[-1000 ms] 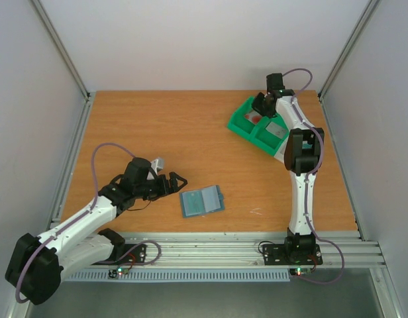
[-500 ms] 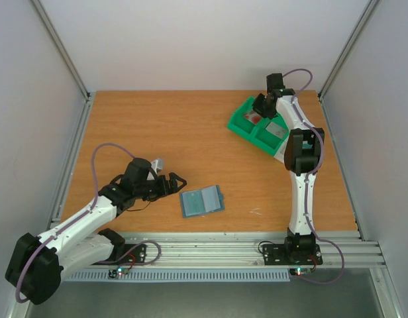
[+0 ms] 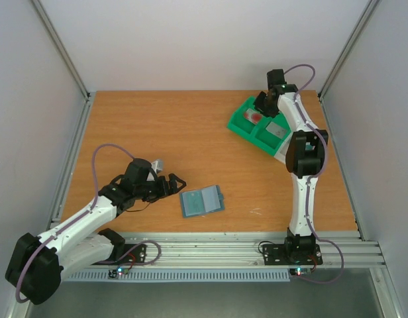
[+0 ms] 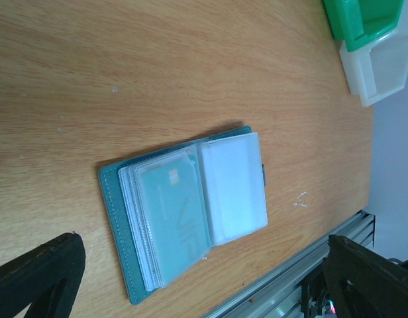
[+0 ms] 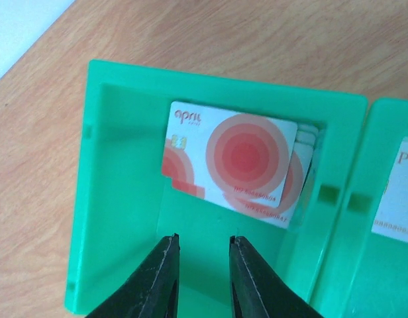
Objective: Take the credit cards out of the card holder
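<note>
The card holder (image 3: 202, 201) lies open on the table near the front edge, its clear sleeves fanned out. In the left wrist view the card holder (image 4: 184, 212) shows a teal credit card (image 4: 169, 211) inside a left sleeve. My left gripper (image 3: 174, 183) is open and empty, just left of the holder; in its wrist view the gripper (image 4: 204, 242) has its fingers spread wide to either side. My right gripper (image 3: 260, 106) is open and empty above the green bin (image 3: 247, 126). Two reddish-pink credit cards (image 5: 237, 162) lie stacked in that bin, beyond the right gripper (image 5: 203, 242).
The green bin's (image 5: 124, 199) second compartment holds a pale card (image 5: 397, 192). A white bin (image 4: 383, 66) stands next to the green one (image 4: 363, 23) at the back right. An aluminium rail (image 3: 224, 246) runs along the table's front edge.
My right wrist has drawn back and up a little over the green bin. The left arm and the card holder have not moved.
</note>
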You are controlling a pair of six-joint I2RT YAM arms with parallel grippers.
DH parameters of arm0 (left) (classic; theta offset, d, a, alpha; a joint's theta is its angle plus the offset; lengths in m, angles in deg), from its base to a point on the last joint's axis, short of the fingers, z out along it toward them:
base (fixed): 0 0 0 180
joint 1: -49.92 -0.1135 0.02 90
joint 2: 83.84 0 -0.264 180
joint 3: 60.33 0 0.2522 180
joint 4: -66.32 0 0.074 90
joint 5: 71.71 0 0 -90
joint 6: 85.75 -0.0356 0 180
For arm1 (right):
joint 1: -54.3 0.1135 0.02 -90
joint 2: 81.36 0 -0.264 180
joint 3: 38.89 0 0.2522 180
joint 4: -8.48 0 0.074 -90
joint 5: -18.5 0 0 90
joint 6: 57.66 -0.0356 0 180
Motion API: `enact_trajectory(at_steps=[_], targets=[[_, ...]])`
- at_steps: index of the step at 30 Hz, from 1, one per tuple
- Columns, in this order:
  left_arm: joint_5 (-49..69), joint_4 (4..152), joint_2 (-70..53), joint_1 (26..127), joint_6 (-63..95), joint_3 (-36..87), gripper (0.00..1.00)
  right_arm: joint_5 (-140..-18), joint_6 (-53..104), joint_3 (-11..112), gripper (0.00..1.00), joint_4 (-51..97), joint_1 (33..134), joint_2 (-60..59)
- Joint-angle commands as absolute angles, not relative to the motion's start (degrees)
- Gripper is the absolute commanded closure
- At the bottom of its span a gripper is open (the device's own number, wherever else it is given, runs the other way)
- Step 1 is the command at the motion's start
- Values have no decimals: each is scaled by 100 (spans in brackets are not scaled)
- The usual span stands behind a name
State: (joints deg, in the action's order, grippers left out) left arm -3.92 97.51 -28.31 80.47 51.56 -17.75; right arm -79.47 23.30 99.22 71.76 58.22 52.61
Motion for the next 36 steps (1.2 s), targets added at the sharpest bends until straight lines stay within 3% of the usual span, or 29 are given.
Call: enact_trajectory(at_steps=[1,9,26,36], targets=[[-407,9734,-2737,8053,5133,-1769,2,-7816,2411,9975,78,7543,6056,4763],[-448,9856,-2753,8048,5072,-1766,5,-8193,2643,8749,77,7191,6576,3646],[-826,9658,-2722,8054,4883,-1736,4,-9244,2821,4667,75,6038,7840,550],[-1060,8760,-2520,8057,5601,-2142,5,-9633,2681,3791,75,5655,8647,339]])
